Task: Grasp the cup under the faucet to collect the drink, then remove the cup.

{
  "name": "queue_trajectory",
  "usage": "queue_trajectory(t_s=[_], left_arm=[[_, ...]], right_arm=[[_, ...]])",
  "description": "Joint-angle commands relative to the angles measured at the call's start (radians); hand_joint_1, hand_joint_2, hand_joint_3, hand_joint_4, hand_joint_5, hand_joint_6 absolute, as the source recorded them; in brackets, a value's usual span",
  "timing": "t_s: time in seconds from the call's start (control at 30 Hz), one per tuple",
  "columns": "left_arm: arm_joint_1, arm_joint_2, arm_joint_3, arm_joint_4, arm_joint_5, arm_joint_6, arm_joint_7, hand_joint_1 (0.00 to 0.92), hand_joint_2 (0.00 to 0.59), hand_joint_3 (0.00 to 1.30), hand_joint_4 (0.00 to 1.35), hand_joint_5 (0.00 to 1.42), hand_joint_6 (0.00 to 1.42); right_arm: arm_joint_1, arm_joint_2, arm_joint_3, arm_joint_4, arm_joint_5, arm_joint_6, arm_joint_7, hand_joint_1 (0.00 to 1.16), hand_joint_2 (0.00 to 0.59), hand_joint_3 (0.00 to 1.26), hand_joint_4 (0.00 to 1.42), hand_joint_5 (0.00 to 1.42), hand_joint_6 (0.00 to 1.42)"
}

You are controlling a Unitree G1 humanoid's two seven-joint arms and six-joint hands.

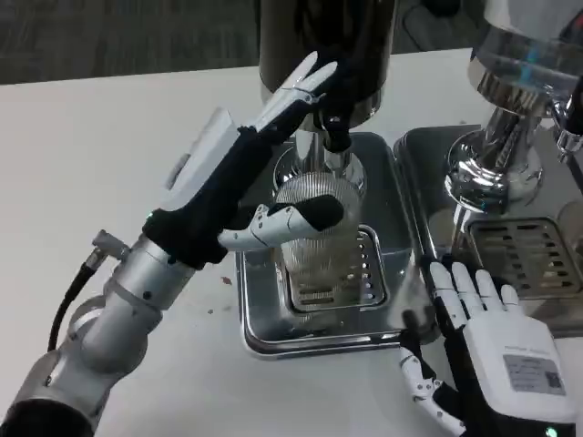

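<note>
The white surface (109, 137) is being crossed from the lower left by the silver left forearm, and the left hand (264, 164) is being reached in over a steel drip tray (260, 300). A ribbed clear cup (319, 223) is being stood upright on the tray's slotted grate (337, 282), directly beneath the faucet (337, 137) of a dark dispenser (328, 45). The cup is being flanked by the open hand on its left side: the thumb is being laid across its front while the other fingers are being extended up past its rim toward the faucet. Further right, a second tray (428, 182) is being occupied by a chrome dispenser (496, 155). At the lower right, the right hand (492, 337) is being held just above the surface, fingers apart, with nothing being held.
</note>
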Motion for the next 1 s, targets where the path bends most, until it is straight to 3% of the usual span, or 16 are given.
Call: queue_trajectory(t_s=[0.03,0.37,1.0], left_arm=[[-0.013,-0.002,0.007,-0.001,-0.014,-0.010,-0.041,0.000,0.093,0.16,0.02,0.28,0.21],[0.012,0.025,0.003,-0.059,0.059,-0.045,-0.052,0.000,0.106,0.26,0.13,0.35,0.27],[0.036,0.084,0.001,-0.221,0.336,-0.040,0.106,0.000,0.112,0.31,0.19,0.38,0.29]], right_arm=[[0.000,0.003,-0.006,0.012,-0.004,0.004,-0.020,0.12,0.473,0.03,0.00,0.00,0.00],[-0.010,0.002,-0.012,0.030,0.016,-0.005,-0.017,0.12,0.473,0.03,0.00,0.00,0.00],[-0.018,0.021,-0.008,0.046,0.017,-0.002,-0.026,0.12,0.473,0.03,0.00,0.00,0.00]])
